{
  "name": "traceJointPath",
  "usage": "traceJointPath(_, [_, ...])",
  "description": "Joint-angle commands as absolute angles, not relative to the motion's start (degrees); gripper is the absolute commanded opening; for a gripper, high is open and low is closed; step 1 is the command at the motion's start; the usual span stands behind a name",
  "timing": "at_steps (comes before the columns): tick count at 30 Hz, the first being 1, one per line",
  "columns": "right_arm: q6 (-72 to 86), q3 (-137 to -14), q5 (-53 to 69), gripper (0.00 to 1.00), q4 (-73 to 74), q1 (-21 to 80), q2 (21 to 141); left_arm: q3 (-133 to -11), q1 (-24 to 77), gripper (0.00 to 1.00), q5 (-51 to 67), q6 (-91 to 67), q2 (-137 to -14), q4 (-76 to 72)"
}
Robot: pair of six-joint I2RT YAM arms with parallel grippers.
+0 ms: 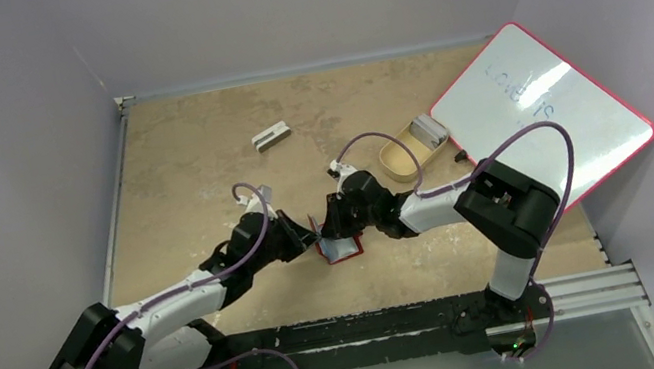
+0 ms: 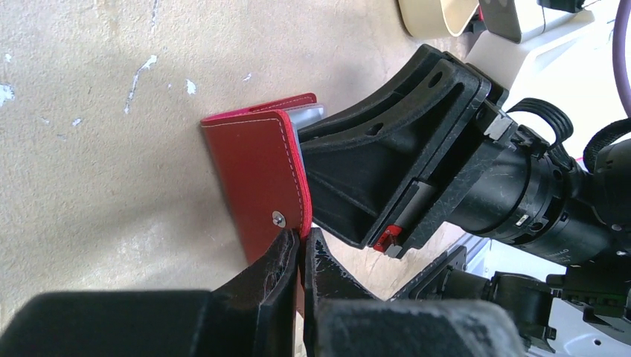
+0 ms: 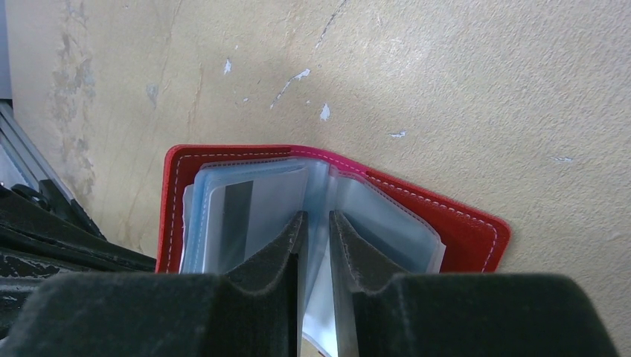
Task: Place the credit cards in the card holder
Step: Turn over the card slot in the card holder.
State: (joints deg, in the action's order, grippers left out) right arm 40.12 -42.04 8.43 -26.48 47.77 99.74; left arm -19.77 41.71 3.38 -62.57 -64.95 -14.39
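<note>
Left end effector (image 2: 301, 249) fills the near edge of its wrist view, clamped on the card holder (image 2: 253, 171) cover edge by the snap (image 2: 278, 218); cover looks soft, bendy, so an edge pinch suits. Right wrist view: right end effector (image 3: 316, 223) points into the open holder, jaws narrowly apart, thin pale leaf between; sleeve or card, gripped or not, cannot tell. Clear sleeves (image 3: 387, 223) look floppy, slick. One of the credit cards (image 3: 238, 212) sits in the left sleeve; likely light, stiff, best pinched at a short edge. Top view: both arms reach inward, meeting low over the tabletop (image 1: 178, 170) at the holder.
</note>
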Motion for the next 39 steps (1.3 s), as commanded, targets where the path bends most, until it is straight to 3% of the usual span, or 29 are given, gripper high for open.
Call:
traceJointPath(1, [40.12, -41.66, 8.61, 0.21, -26.75, 48.23, 100.79, -19.02, 41.78, 0.0, 5.39, -63.63, -65.42, -22.21])
traceJointPath(20, [40.25, -41.18, 9.73, 0.21, -26.29, 48.19, 100.4, -17.05, 41.79, 0.02, 4.37, -64.21, -63.5, -23.7])
traceJointPath(33, [40.43, -40.88, 9.76, 0.22, -26.06, 48.23, 99.95, -16.26, 41.83, 0.16, 4.22, -64.26, -63.55, -24.94])
traceJointPath(37, [40.51, -40.89, 9.76, 0.22, -25.82, 48.23, 99.68, -15.97, 41.86, 0.01, 4.13, -64.29, -63.61, -25.52])
traceJointPath(39, [40.52, -40.91, 9.68, 0.22, -25.77, 48.25, 99.58, -15.86, 41.84, 0.0, 4.13, -64.28, -63.74, -25.62])
